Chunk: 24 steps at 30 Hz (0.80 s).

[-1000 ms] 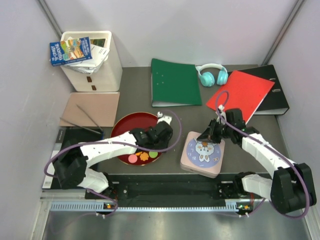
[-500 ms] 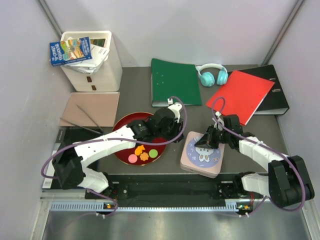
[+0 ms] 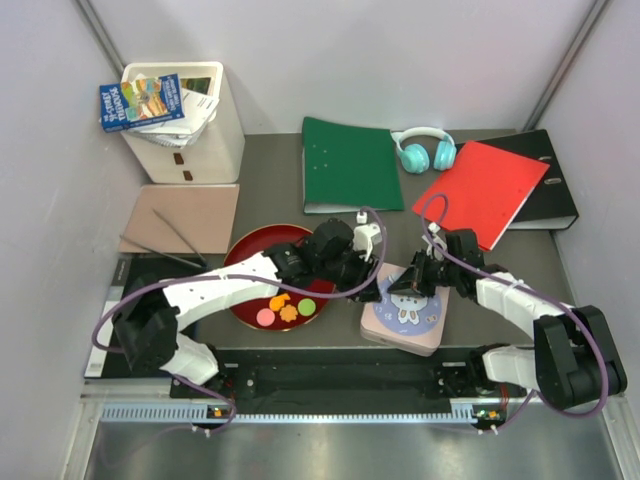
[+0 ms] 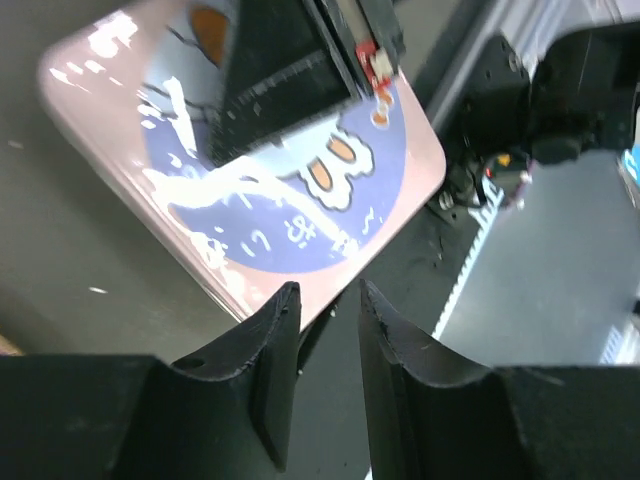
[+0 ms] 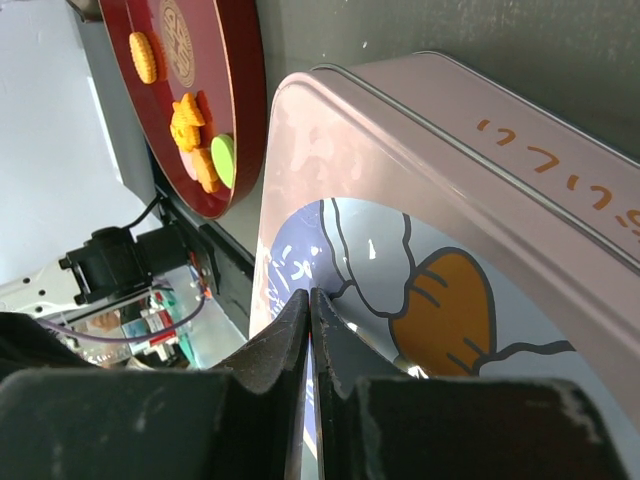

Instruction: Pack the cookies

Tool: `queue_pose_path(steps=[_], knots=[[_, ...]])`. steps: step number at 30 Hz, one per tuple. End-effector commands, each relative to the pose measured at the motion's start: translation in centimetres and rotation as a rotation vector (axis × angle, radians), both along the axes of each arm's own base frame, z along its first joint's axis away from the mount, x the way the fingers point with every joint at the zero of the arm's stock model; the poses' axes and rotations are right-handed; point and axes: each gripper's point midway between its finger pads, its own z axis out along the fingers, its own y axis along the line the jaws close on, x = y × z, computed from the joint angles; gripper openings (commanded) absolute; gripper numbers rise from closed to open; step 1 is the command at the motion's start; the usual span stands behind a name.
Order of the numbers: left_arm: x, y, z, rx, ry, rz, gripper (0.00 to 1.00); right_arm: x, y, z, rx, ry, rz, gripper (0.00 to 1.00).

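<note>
Left pincer (image 3: 371,285) hung at the near-left edge of the pink cookie tin (image 3: 404,312), jaws a little apart and gripping nothing. In the left wrist view, the left pincer (image 4: 325,292) showed a bare gap, with only the tin's rim (image 4: 250,290) just beyond its tips. Right pincer (image 3: 413,282) was closed and empty. Its own camera showed the two fingers (image 5: 285,340) pressed flat together, tips down over the tin's lid. Whether they touched the lid could not be told.

The cookies (image 3: 288,311) lay to the left of the left pincer, well apart from both pincers, on a round red tray (image 3: 245,255). From above, a pink round, an orange flower and a green round sat along the tray's near rim, with another orange piece just behind them. The right wrist view caught the same cluster (image 5: 200,150) and, apart from it, a ribbed orange biscuit (image 5: 145,57) that the overhead view did not show.

The left wrist view showed the lid's lavender circle with a cartoon figure, and the right pincer's black body (image 4: 290,70) over it. The right wrist view alone showed orange lettering on the tin's side (image 5: 520,150).

Only the overhead view took in the rest. A green folder (image 3: 350,165) lay beyond the left pincer. Teal headphones (image 3: 425,148) and a red binder (image 3: 480,190) resting on a black binder (image 3: 550,185) lay beyond the right pincer. A white bin (image 3: 190,130) holding a booklet (image 3: 140,100) stood far off to the left.
</note>
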Motion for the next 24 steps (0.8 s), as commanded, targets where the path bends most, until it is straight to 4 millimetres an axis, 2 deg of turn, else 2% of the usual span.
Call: queue_pose_path(steps=[1, 6, 9, 11, 13, 16, 18, 21, 22, 24], knots=[[-3.2, -0.8, -2.4, -0.044, 0.098, -0.178, 0.34, 0.1, -1.1, -1.8, -0.107, 0.008, -0.014, 0.04], [-4.8, 0.1, -9.1, 0.118, 0.253, -0.215, 0.28, 0.2, -1.0, -1.5, -0.109, 0.008, -0.009, 0.04], [-4.9, 0.6, -10.3, 0.172, 0.26, -0.211, 0.25, 0.5, -1.0, -1.1, -0.113, -0.001, -0.003, 0.04], [-4.2, 0.7, -10.1, 0.174, 0.217, -0.186, 0.25, 0.9, -1.0, -0.5, -0.112, -0.015, -0.005, 0.04], [-3.5, 0.4, -8.4, 0.143, 0.166, -0.173, 0.25, 1.4, -0.8, 0.2, -0.107, -0.03, -0.008, 0.04], [-1.8, -0.2, -4.8, 0.096, 0.06, -0.126, 0.33, 2.4, -0.5, 2.2, -0.085, -0.085, -0.024, 0.04], [-0.1, -0.6, -1.2, 0.043, -0.038, -0.076, 0.38, 3.1, -0.3, 4.0, -0.065, -0.134, -0.036, 0.05], [1.9, -0.8, 3.1, -0.022, -0.147, 0.012, 0.51, 4.3, -0.2, 6.9, -0.047, -0.217, -0.058, 0.09], [2.4, -0.8, 3.8, -0.032, -0.163, 0.038, 0.59, 4.8, -0.1, 8.2, -0.038, -0.248, -0.062, 0.1], [2.9, -0.6, 5.5, -0.062, -0.196, 0.075, 0.64, 5.2, -0.1, 9.7, -0.031, -0.287, -0.071, 0.12]])
